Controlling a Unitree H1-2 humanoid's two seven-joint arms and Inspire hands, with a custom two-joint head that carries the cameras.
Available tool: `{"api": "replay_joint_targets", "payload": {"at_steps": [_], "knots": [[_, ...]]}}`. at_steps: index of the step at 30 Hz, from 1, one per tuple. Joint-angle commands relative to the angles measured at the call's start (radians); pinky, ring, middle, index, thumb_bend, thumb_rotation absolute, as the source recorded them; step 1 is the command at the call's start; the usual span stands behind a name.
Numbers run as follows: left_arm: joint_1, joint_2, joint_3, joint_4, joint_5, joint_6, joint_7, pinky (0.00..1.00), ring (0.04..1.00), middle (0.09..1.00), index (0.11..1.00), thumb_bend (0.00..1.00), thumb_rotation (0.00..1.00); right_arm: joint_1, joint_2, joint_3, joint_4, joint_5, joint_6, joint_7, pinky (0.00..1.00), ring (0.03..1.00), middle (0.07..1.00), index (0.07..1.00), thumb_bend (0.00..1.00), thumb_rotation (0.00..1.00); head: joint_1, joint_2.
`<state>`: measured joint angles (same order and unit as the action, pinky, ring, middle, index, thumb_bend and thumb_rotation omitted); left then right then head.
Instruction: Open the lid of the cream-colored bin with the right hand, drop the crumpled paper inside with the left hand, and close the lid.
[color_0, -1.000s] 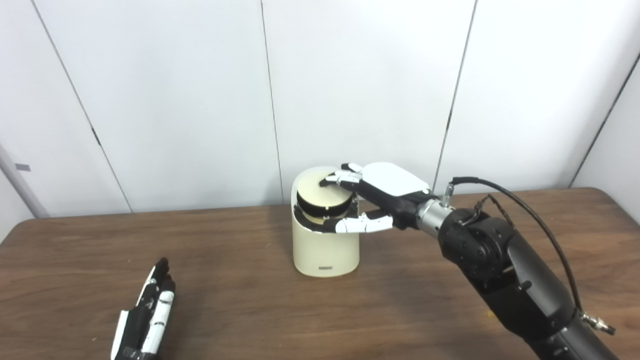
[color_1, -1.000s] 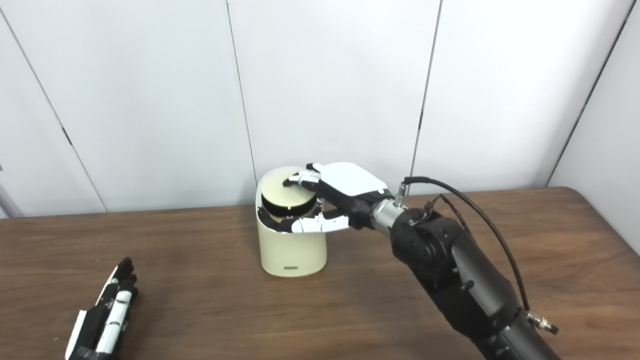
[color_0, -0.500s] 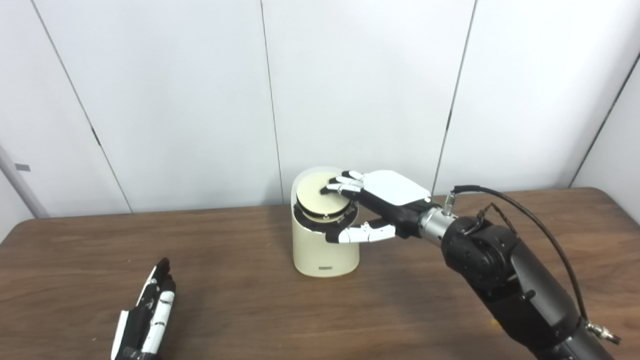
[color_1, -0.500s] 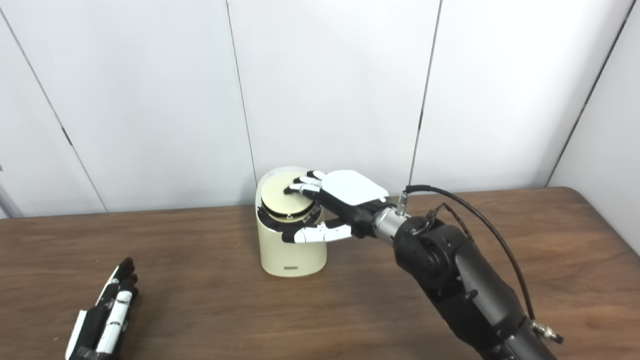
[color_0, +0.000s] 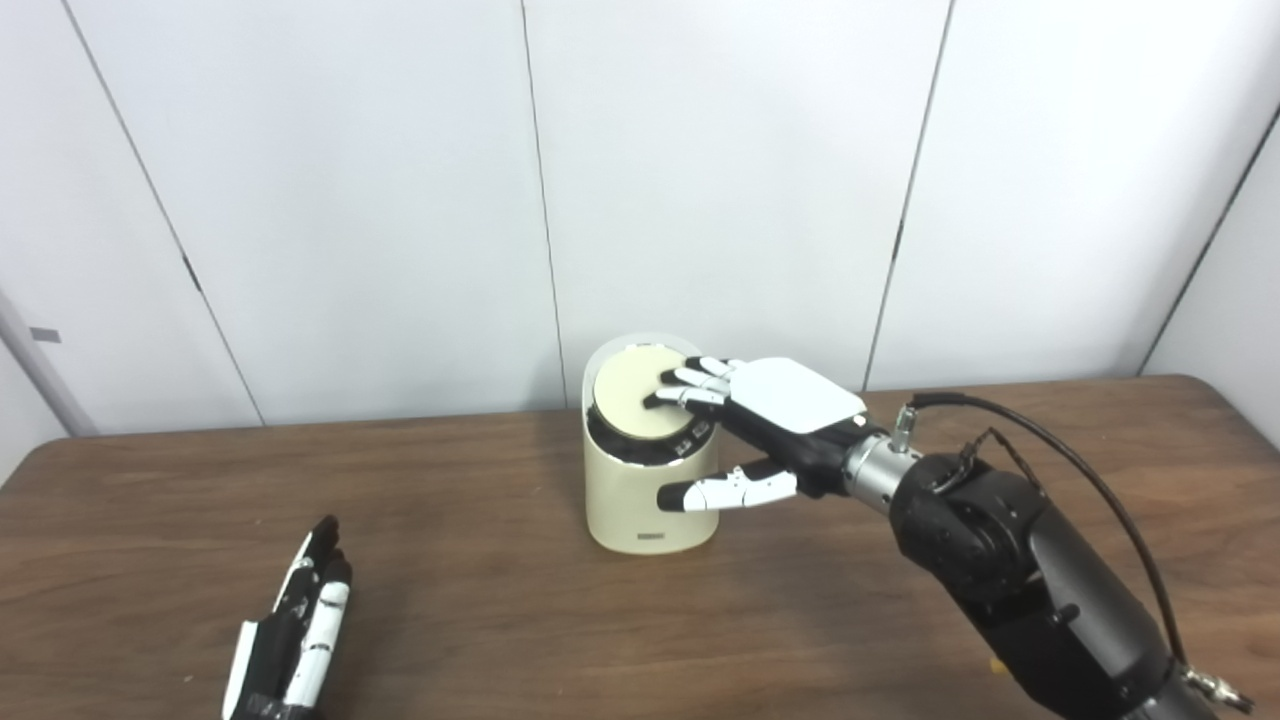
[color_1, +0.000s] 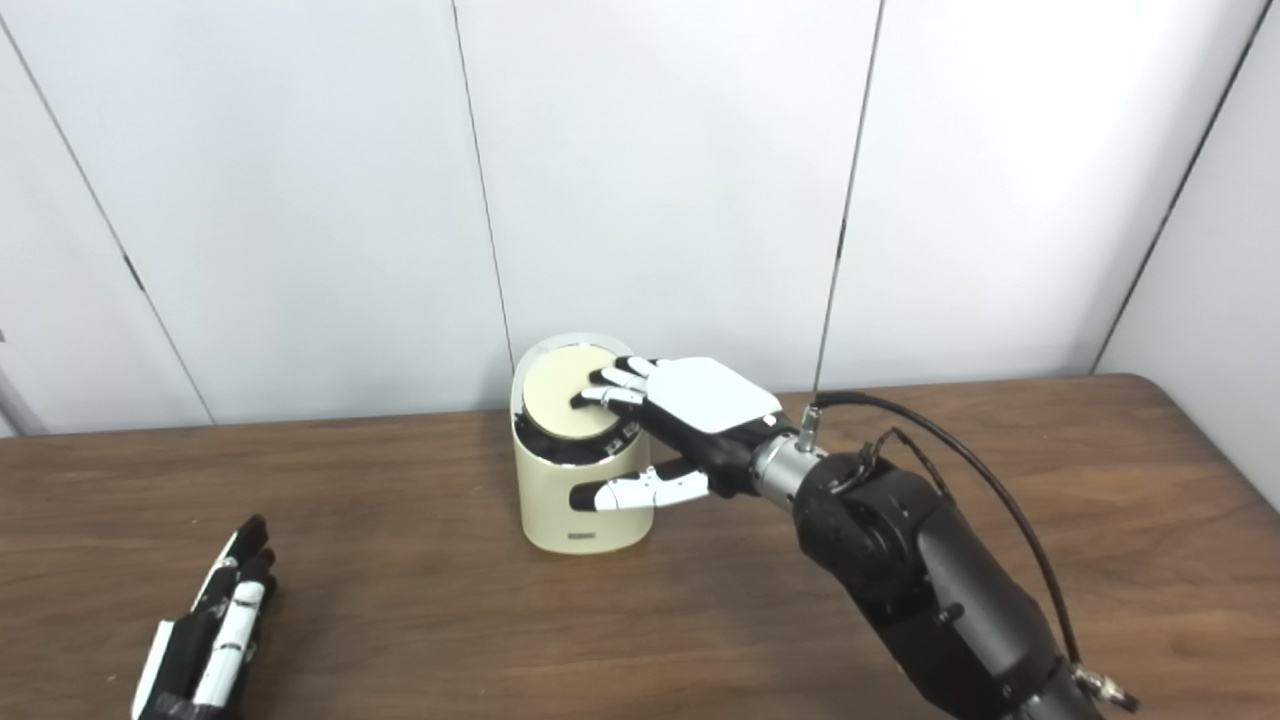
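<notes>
The cream-colored bin (color_0: 650, 470) stands upright on the wooden table (color_0: 480, 600), near its far edge. The round lid (color_0: 635, 383) lies almost flat in the bin's top opening, with a dark rim showing around it. The right hand (color_0: 760, 420) reaches in from the right of the bin, fingers (color_0: 685, 385) spread and resting on the lid, thumb extended in front of the bin's wall; it grips nothing. The left hand (color_0: 290, 635) is held edge-on above the table well to the left of the bin, nearer the camera, fingers straight and close together, holding nothing.
</notes>
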<state>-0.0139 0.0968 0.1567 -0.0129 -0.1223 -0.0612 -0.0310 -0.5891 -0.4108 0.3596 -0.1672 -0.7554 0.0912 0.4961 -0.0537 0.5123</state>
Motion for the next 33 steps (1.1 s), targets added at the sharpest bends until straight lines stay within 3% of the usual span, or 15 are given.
{"api": "replay_joint_targets", "payload": {"at_steps": [1, 33], "knots": [[0.020, -0.025, -0.011, 0.006, -0.002, -0.002, 0.009, 1.00, 0.998, 0.994, 0.974, 0.49, 0.71, -0.015, -0.019, -0.010, -0.024, -0.006, -0.018, -0.003, 0.99, 1.000, 0.960, 0.864, 0.62, 1.00, -0.001, 0.000], [0.022, -0.030, -0.003, -0.006, -0.021, -0.008, 0.009, 1.00, 0.994, 0.995, 0.973, 0.50, 0.70, 0.002, -0.023, 0.001, 0.003, -0.018, -0.040, -0.010, 0.97, 1.000, 0.959, 0.855, 0.61, 1.00, 0.006, 0.016]]}}
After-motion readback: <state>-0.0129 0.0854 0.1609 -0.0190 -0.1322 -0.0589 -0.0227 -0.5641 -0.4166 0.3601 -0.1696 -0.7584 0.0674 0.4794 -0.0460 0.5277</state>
